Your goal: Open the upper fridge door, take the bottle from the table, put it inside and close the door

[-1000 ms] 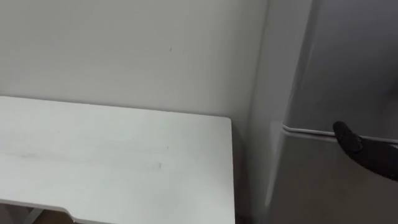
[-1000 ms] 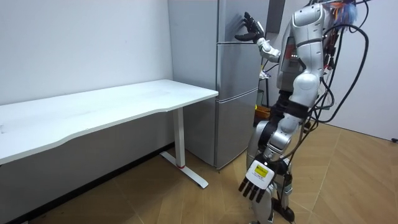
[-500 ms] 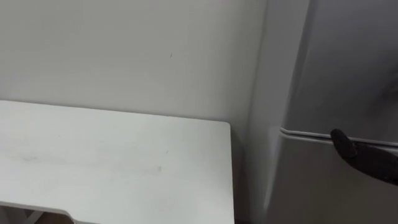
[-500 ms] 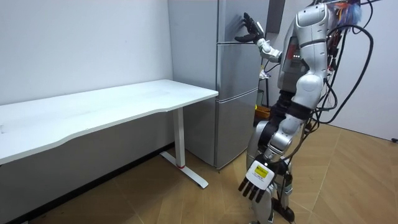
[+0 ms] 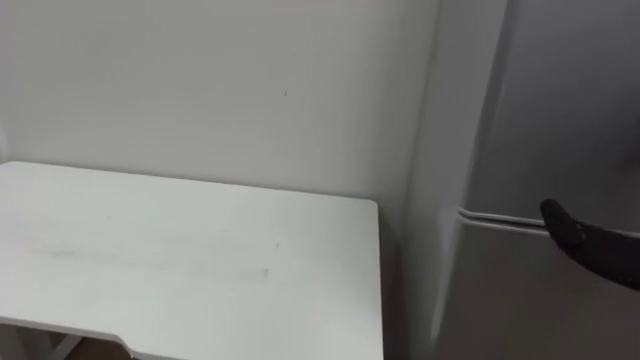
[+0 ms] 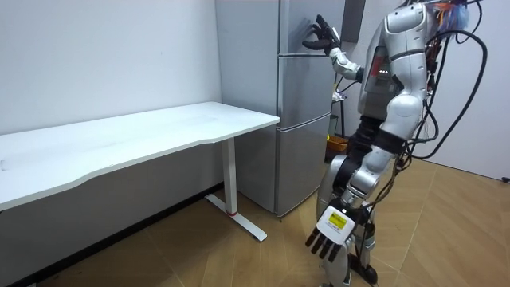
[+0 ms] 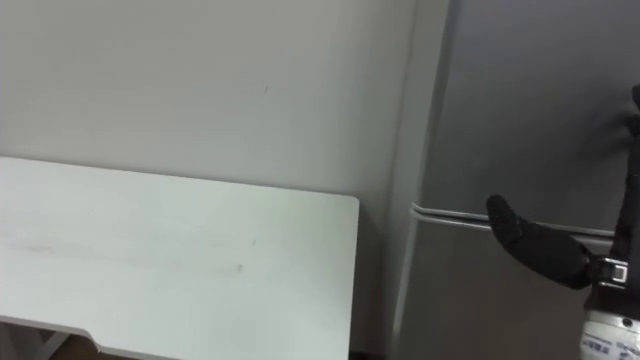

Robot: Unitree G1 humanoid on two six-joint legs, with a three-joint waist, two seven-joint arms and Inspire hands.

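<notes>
The grey fridge (image 7: 520, 120) stands at the right, its upper door shut above a pale seam (image 7: 450, 215). My right hand (image 7: 540, 248) is raised against that door at the seam, thumb pointing left along it and fingers straight up the door. In the room view the right hand (image 6: 323, 34) rests high on the fridge (image 6: 303, 104) front. My left hand (image 6: 331, 233) hangs low by my side with straight fingers and holds nothing. I stand close in front of the fridge.
A white desk (image 5: 180, 260) stands to my left against the pale wall, with a narrow gap between its right edge and the fridge side. In the room view the desk (image 6: 143, 135) runs along the wall over a wooden floor.
My right hand has lifted slightly on the fridge door and its fingers have spread. The eye view has shifted a little. My left hand hangs as before.
</notes>
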